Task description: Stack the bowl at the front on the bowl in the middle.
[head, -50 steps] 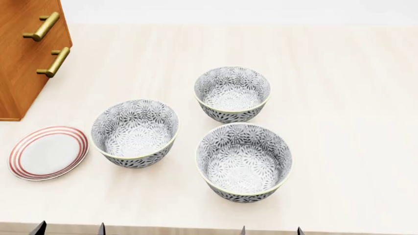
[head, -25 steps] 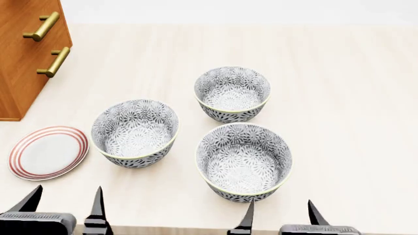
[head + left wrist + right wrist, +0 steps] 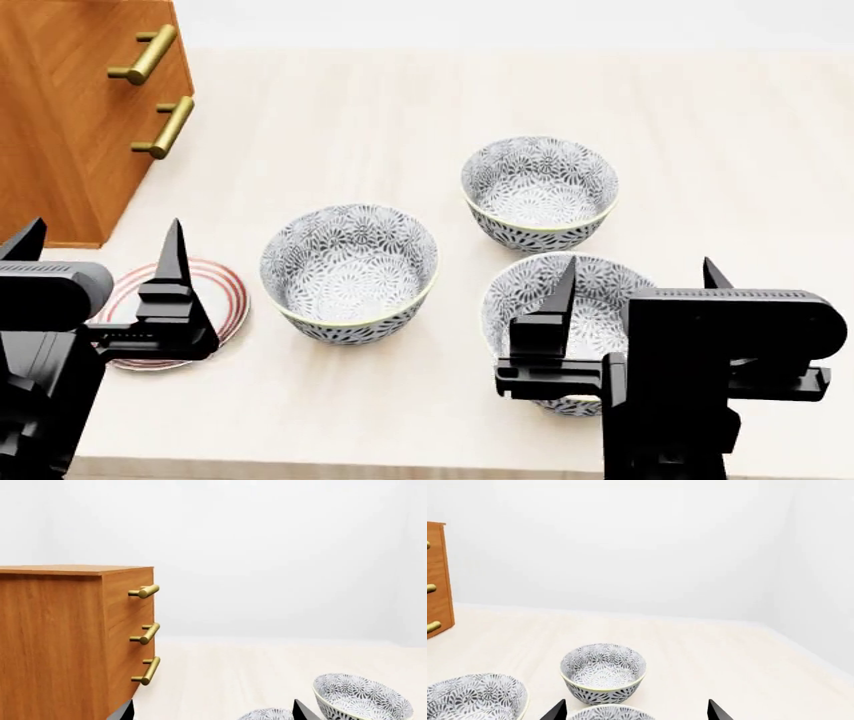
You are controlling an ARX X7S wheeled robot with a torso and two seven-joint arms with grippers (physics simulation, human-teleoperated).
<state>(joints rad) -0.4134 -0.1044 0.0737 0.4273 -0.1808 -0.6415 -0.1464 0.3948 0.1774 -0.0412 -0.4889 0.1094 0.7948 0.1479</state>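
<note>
Three grey-patterned bowls stand on the pale table. In the head view the front bowl [image 3: 597,292] is nearest me, and my right gripper [image 3: 641,268] hangs open over it, hiding much of it. The middle bowl [image 3: 350,270] stands to its left and the back bowl [image 3: 541,190] beyond it. My left gripper [image 3: 100,235] is open over the striped plate, left of the middle bowl. In the right wrist view the front bowl's rim [image 3: 610,713] lies between the open fingers of the right gripper [image 3: 636,711], with the back bowl [image 3: 602,672] ahead and the middle bowl [image 3: 474,695] beside it. The left gripper [image 3: 212,712] holds nothing.
A wooden drawer cabinet [image 3: 80,110] with brass handles stands at the back left, also seen as the cabinet [image 3: 67,640] close by the left arm. A red-ringed plate [image 3: 230,290] lies partly under the left gripper. Bare table [image 3: 747,150] stretches right and behind the bowls.
Both grippers have come up and forward from the bottom edge, the right over the front bowl, the left over the plate. The head view has shifted, so everything sits further right.
</note>
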